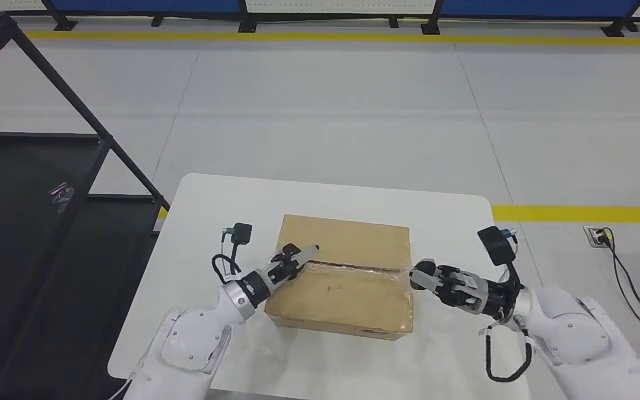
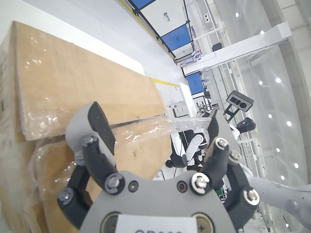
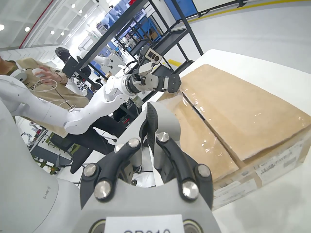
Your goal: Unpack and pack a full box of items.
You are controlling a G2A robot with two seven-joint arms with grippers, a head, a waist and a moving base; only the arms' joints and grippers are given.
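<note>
Contents hidden inside closed, taped box (image 1: 345, 290), label (image 3: 279, 166) print at box's 3 o'clock end too small to read

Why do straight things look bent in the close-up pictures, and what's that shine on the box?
Left wrist view: the wide lens bows the ceiling beams; clear tape on the box glints. Right wrist view: the red ceiling stripe curves likewise, tape shining along the seam. Top view: even light, faint shadow under the box's near edge.
</note>
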